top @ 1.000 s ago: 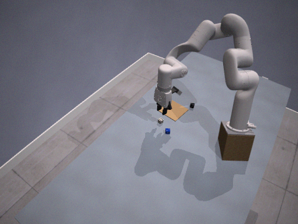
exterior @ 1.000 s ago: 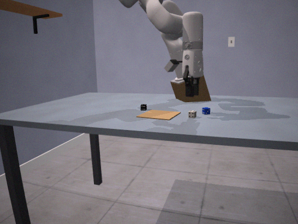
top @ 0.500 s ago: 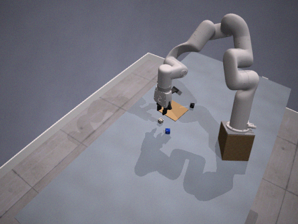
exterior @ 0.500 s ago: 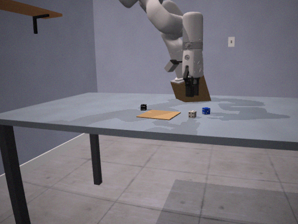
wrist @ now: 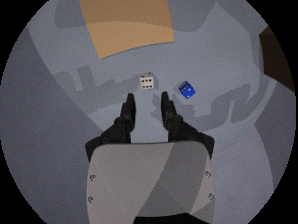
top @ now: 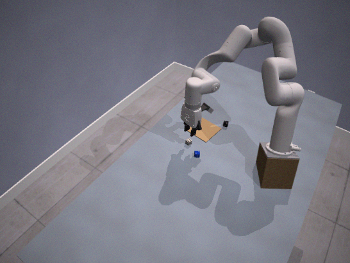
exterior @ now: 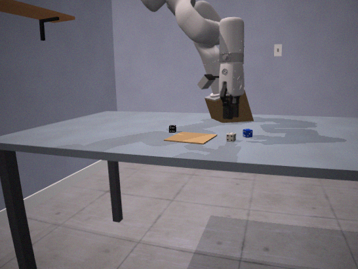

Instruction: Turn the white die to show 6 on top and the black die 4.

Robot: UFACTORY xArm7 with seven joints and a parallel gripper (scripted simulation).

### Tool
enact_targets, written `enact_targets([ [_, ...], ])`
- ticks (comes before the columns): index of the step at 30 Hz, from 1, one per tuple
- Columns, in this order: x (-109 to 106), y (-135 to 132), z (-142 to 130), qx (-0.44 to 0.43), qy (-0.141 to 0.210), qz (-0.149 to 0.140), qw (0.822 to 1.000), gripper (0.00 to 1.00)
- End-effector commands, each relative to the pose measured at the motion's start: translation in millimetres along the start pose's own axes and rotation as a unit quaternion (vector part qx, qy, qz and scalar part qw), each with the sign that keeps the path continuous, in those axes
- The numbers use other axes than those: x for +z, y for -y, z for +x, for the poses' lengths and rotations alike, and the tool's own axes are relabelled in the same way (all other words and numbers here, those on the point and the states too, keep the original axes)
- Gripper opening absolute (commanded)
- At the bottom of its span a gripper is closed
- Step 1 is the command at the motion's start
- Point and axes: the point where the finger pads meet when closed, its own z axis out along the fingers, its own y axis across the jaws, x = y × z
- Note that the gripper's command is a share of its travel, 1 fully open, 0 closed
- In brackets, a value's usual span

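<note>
The arm [top: 240, 42] [exterior: 197, 26] reaches out from its base over the table [top: 112, 205] [exterior: 82, 128], its wrist turned down. The claw [top: 190, 132] [exterior: 231, 117] [wrist: 147, 100] hangs above the table near the white die, its fingers partly apart with nothing between them.

The mat [top: 208, 131] [exterior: 190, 138] [wrist: 130, 30] lies flat on the table, with no die on it.

The three dice look much of a size, so they go in no order. The white die [top: 188, 141] [exterior: 231, 137] [wrist: 146, 81] sits on the table just beside the mat, below the claw. In the wrist view it lies ahead of the fingertips, its top face with six pips facing that camera. The blue die [top: 197, 154] [exterior: 247, 133] [wrist: 187, 90] rests near the white one, farther from the mat. The black die [top: 225, 124] [exterior: 172, 128] stands off the mat on another side of it. Its top number is too small to read.

The step in hand looks like lining up on the white die. Its six seems to be on top already, so it likely needs only a carry to the mat. The next move calls for lowering with the fingers astride it, square to two opposite faces, and clear of the blue die, which a stray finger could tip. The black die's turn and carry are also left to do.

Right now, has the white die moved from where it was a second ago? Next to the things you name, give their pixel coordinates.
No, the white die [top: 188, 141] [exterior: 231, 137] [wrist: 146, 81] sits at the same spot beside the mat [top: 208, 129] [exterior: 190, 138] [wrist: 130, 30].
</note>
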Motion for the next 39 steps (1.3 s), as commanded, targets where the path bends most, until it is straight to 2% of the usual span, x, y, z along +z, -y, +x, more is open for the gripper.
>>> enact_targets([
  [1, 3, 1, -1, 0.0, 0.001, 0.002, 1.0, 0.42],
  [23, 34, 0, -2, 0.0, 0.001, 0.002, 1.0, 0.42],
  [39, 44, 0, -2, 0.0, 0.001, 0.002, 1.0, 0.42],
])
